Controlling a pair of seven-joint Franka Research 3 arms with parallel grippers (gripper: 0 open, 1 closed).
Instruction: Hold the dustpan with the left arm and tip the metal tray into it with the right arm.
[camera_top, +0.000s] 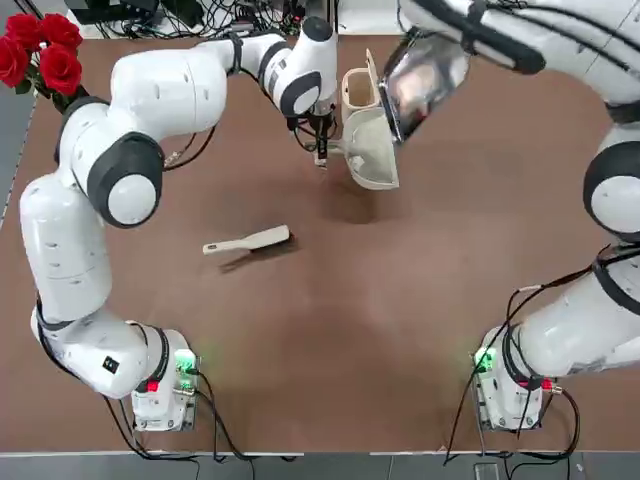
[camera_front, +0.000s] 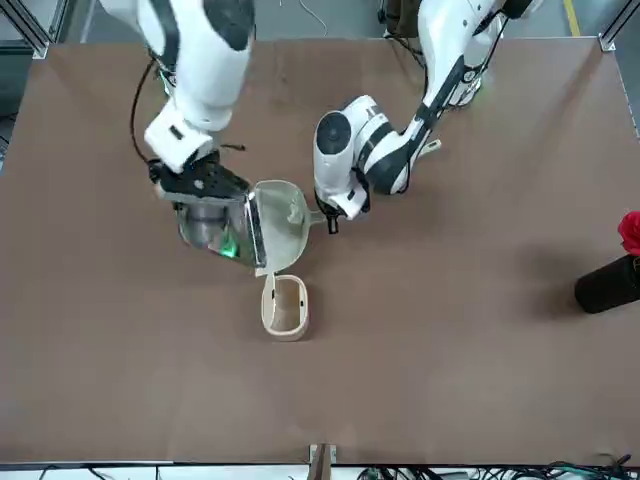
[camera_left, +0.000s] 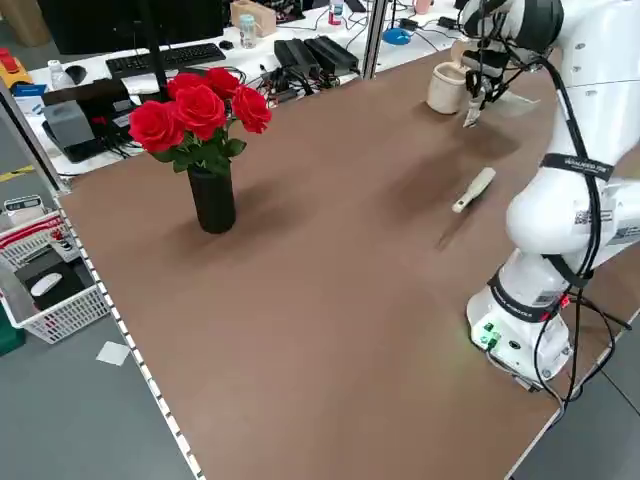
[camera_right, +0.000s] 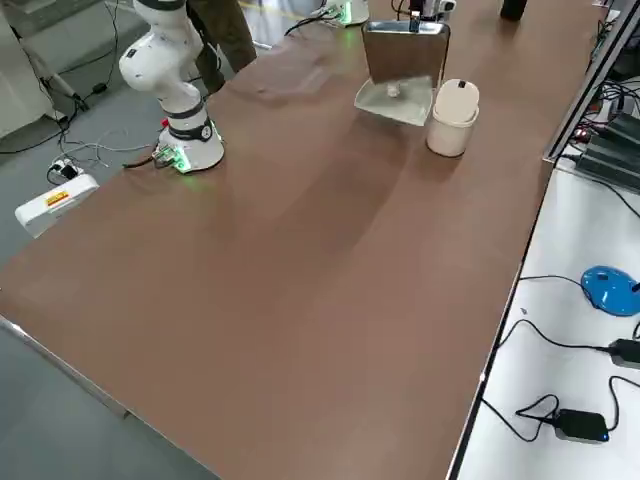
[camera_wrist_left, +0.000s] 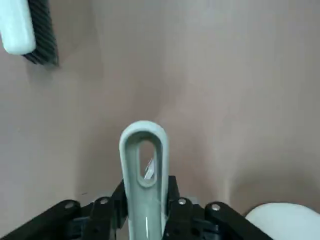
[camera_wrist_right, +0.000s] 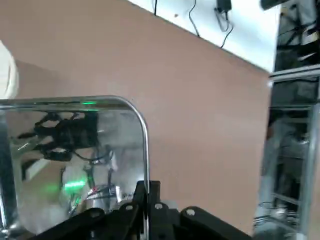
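Bin (camera_top: 357, 88) open just beside dustpan (camera_top: 372, 150); brush (camera_top: 247, 241) apart; roses (camera_top: 40, 50) at corner.

Bright, even overhead light, soft shadows on the matte brown table (camera_top: 330, 330), mirror-like glare in the shiny square stainless-steel tray (camera_wrist_right: 75, 165).

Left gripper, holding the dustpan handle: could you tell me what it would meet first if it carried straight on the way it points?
Probably the bare brown table: the left gripper points down at it, beside the cream-white plastic dustpan.
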